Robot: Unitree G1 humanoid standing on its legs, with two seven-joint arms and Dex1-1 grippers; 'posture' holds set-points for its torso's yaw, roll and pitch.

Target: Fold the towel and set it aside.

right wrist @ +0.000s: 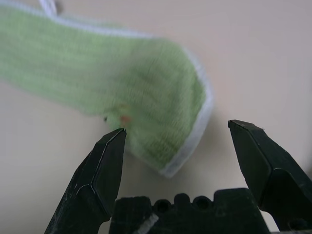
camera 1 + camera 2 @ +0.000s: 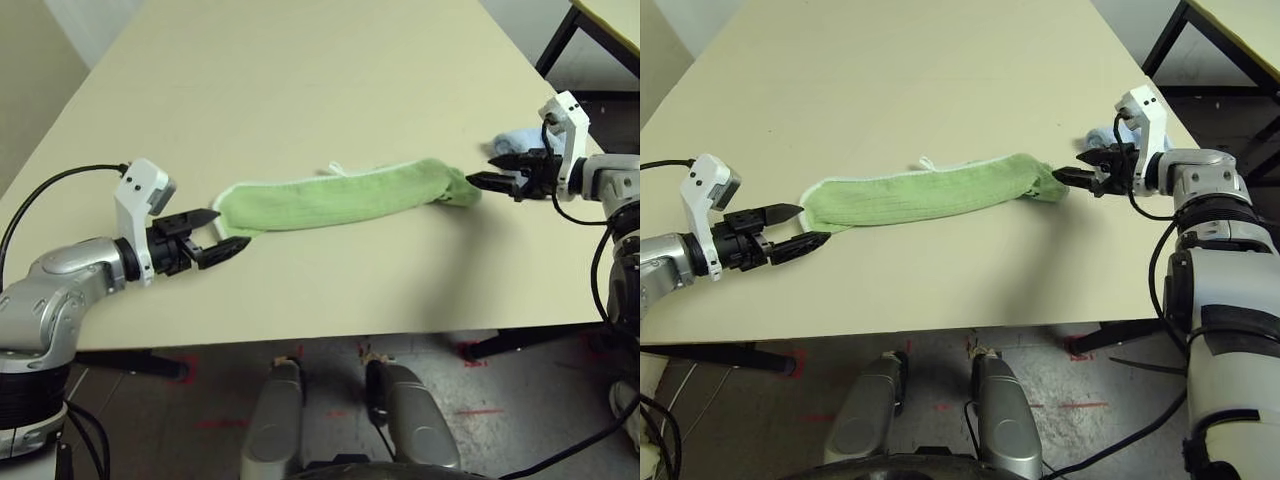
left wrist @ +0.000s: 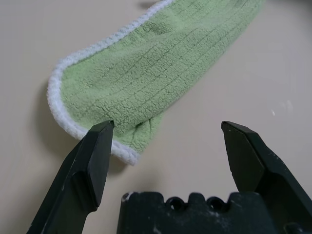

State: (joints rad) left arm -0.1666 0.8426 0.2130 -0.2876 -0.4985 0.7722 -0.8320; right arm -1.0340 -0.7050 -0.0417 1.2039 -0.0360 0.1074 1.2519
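Find the left hand point(image 2: 234, 227) open wide at the left end of the towel point(image 2: 330, 202), with one finger over or just beside the trimmed corner; impossible to tell contact from clearance. Before closing there, work well in over that corner, low to the bench point(image 2: 300, 290), so as to catch every layer and not just the white trim point(image 3: 55, 92). Take the towel as a long, narrow strip lying left to right across the bench, apparently doubled already, with the white loop point(image 2: 336, 169) on its far side. Treat the likely step as tidying this strip before folding it shorter. Pull gently and evenly between both ends, just enough to flatten the cloth without opening the fold or dragging it askew. At the right end, allow for the bunched, turned-in part; tease it flat before making another fold, to avoid a lump inside. Find the right hand point(image 2: 479, 170) also wide and empty, close to that end; close on the cloth only, well short of the light blue cloth point(image 2: 515, 140) at the far right.
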